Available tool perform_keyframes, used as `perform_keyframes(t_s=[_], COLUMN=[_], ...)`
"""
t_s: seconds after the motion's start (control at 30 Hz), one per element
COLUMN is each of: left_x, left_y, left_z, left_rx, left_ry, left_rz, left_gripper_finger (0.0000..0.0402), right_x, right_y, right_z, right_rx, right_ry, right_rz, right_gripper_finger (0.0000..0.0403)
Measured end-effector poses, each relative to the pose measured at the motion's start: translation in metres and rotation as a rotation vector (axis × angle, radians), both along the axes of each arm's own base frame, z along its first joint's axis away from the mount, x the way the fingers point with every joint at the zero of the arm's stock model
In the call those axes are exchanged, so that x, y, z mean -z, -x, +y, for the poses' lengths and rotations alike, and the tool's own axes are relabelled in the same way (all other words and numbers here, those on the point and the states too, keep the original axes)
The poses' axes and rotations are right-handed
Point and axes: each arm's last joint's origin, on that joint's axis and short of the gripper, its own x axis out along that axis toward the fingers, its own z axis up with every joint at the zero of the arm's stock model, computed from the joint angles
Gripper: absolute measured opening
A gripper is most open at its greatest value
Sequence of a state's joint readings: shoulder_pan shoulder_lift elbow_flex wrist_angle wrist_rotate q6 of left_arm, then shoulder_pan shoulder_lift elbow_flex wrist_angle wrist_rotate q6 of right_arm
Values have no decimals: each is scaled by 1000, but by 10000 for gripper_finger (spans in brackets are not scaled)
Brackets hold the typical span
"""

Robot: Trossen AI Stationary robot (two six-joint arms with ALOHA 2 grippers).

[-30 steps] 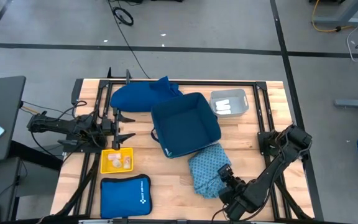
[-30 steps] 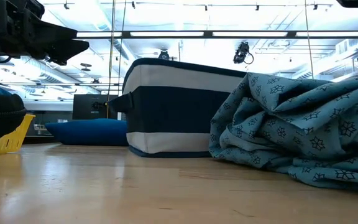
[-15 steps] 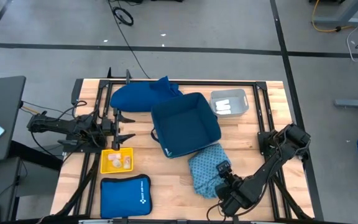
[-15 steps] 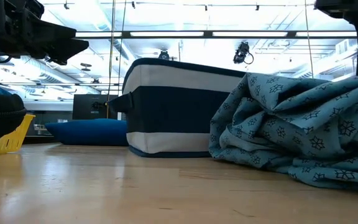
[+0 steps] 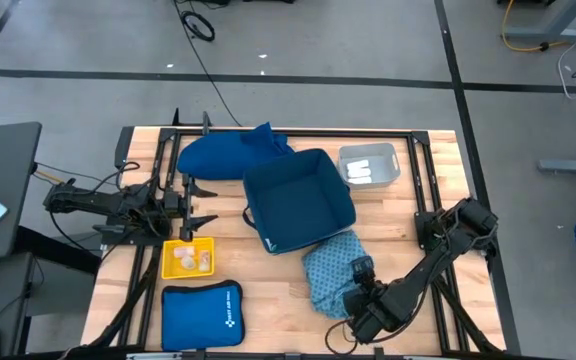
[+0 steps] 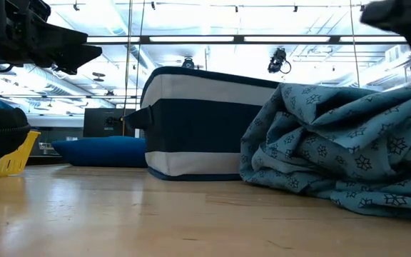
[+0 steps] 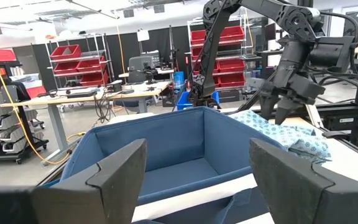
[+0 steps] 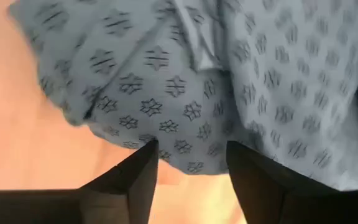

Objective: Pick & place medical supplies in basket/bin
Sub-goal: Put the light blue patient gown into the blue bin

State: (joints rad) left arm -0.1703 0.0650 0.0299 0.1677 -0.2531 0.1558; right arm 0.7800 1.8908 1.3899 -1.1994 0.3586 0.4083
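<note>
The left gripper point(image 5: 200, 203) is waiting at the table's left edge, its fingers spread wide and gripping nothing, pointing toward the bin point(image 5: 299, 200). Just beside it, nearer the front, a small yellow tray point(image 5: 188, 257) is holding pale supplies, and a blue pouch point(image 5: 201, 312) is lying in front of that. In the middle, the dark-blue bin is sitting open, with a dark-blue cloth point(image 5: 230, 155) bunched behind it. Right of the bin, a grey tray point(image 5: 368, 165) is holding white rolls. In front of the bin, touching its corner, the teal cloth point(image 5: 333, 272) is lying crumpled on the wood. The right gripper point(image 5: 353, 298) is hovering at the cloth's front edge, fingers parted and straddling a fold, not yet clamped.

Several things could be going wrong here. The fingers may be pinching only a thin outer fold, so the cloth could be slipping free on the lift. A loose hanging tail could be catching the bin's rim and dragging the bin.
</note>
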Motion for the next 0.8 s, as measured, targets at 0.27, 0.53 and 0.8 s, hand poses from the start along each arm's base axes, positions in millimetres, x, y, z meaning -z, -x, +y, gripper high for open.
perform_keyframes(t_s=[0.27,0.53,0.8], left_x=[0,0,0], left_y=[0,0,0], left_z=[0,0,0], left_rx=[0,3,3], left_ry=[0,2,2], left_rz=[0,0,0], left_gripper_finger=[283,283,283], right_x=[-5,-2,21], right_y=[2,13,28], right_z=[-30,-46,-64], right_rx=[368,574,799], right_ry=[137,276,354], right_rz=[26,26,59], right_gripper_finger=[195,341,375])
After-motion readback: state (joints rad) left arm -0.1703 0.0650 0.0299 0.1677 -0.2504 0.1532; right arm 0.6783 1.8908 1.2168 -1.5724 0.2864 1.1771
